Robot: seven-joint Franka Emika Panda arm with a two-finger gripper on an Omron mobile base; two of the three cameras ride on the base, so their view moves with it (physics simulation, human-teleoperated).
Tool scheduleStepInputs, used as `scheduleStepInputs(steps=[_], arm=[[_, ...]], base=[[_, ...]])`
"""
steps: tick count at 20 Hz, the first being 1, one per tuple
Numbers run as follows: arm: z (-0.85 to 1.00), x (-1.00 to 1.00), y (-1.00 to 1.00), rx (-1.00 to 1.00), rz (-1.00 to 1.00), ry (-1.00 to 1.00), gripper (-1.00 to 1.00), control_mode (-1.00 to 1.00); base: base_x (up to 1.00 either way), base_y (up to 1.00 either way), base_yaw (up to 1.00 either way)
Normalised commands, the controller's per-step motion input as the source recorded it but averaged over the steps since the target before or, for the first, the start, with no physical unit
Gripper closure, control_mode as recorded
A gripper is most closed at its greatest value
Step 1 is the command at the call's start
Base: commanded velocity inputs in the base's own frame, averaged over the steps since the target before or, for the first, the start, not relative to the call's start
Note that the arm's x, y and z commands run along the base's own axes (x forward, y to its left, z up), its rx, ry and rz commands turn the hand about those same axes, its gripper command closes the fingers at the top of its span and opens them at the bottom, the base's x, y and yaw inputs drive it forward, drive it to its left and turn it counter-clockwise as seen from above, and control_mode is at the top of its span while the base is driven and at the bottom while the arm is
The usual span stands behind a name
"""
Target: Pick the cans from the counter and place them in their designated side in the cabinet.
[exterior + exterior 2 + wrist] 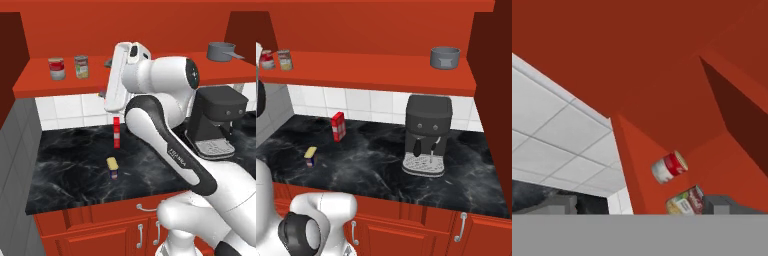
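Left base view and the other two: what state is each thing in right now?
Round yellow-green can: upright on the cabinet shelf, beside the red-and-white can.
Rectangular blue can: upright on the counter, not held.
Thin red-and-white box: upright on the counter.
Grey pot: on the shelf's right end.
Coffee machine: standing on the counter.
Gripper: fingers open, empty.

Overall light: bright, even and flat, as in a rendered scene, with no lamp in view.
Shadows: soft and faint; the cabinet (376, 75) casts a dim band on the white tiles (356, 100) under its shelf, and its left inner wall is darker.
Glare: the counter (75, 170) shows pale veins and a mild sheen, with no hard highlights.
Sharpness: both base views are slightly soft and pixelated.
Hand view: blurred, strongly tilted, edges of the tiles smeared.
Edge distortion: none evident; lines stay straight.
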Motion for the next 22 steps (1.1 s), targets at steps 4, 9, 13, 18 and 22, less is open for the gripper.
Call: scheduleStepInputs(steps=[4, 9, 13, 18, 22], arm=[[-0.34, -0.83, 0.0, 0.02, 0.0, -0.01, -1.0, -1.0], [-0.3, -0.95, -0.09, 0.0, -0.01, -0.11, -1.0, -1.0], [-0.32, -0.78, -0.23, -0.04, -0.11, 0.0, -1.0, -1.0], [-0.31, -0.49, -0.36, -0.09, -0.15, 0.19, -1.0, -1.0], [-0.36, -0.33, -0.32, -0.15, -0.13, 0.35, -1.0, -1.0]], base=[[0.0, 0.0, 0.0], [0.0, 0.0, 0.0], [0.0, 0.0, 0.0], [0.0, 0.0, 0.0], [0.0, 0.0, 0.0]])
